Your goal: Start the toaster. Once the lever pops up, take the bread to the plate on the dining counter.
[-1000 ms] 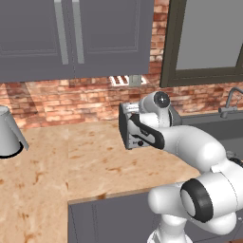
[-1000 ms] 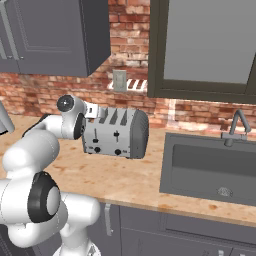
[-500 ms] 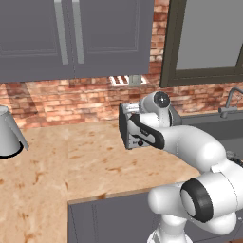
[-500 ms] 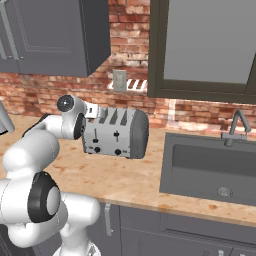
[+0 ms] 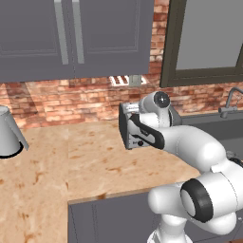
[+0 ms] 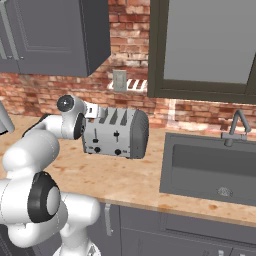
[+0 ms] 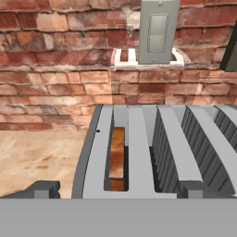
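Observation:
The silver-grey toaster stands on the tan counter against the brick wall, its two dark levers on the front face. In the left base view my arm hides most of the toaster. The bread, a tan-brown slice, sits deep in the left slot of the toaster. My gripper hovers just above the toaster's top on its front side, open, with the fingertips wide apart and nothing between them. The plate and the dining counter are out of view.
A sink with a faucet lies to the right of the toaster. A wall outlet is behind it. A pale grey jug stands at the far left of the counter. Upper cabinets hang overhead.

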Motion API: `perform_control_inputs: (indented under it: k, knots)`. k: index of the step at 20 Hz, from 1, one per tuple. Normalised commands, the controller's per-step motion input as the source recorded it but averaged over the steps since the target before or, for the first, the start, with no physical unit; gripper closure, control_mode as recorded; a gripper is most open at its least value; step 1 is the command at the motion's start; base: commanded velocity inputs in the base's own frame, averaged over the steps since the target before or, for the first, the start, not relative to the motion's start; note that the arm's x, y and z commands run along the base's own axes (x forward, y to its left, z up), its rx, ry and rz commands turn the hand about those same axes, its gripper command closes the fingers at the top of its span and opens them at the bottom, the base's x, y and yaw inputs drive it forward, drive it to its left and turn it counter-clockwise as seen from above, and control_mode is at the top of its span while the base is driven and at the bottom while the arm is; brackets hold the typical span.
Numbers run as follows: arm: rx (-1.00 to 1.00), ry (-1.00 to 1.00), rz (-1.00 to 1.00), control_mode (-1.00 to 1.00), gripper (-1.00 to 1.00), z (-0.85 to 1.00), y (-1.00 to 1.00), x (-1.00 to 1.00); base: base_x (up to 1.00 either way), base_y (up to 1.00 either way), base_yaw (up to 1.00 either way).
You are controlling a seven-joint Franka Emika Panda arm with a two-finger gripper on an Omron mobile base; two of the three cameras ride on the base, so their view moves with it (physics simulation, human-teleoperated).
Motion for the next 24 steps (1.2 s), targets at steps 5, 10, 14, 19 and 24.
perform_control_inputs:
  k: [5,10,14,19,24]
  knots:
    - [0.00,0.00,0.00,-1.00,-1.00,0.00,0.00,0.00,0.00,0.00,0.00]
    - [0.00,0.00,0.00,-1.00,-1.00,0.00,0.00,0.00,0.00,0.00,0.00]
    - [0.00,0.00,0.00,-1.00,-1.00,0.00,0.00,0.00,0.00,0.00,0.00]
    - [0.00,0.00,0.00,-1.00,-1.00,0.00,0.00,0.00,0.00,0.00,0.00]
    - [0.00,0.00,0.00,-1.00,-1.00,0.00,0.00,0.00,0.00,0.00,0.00]
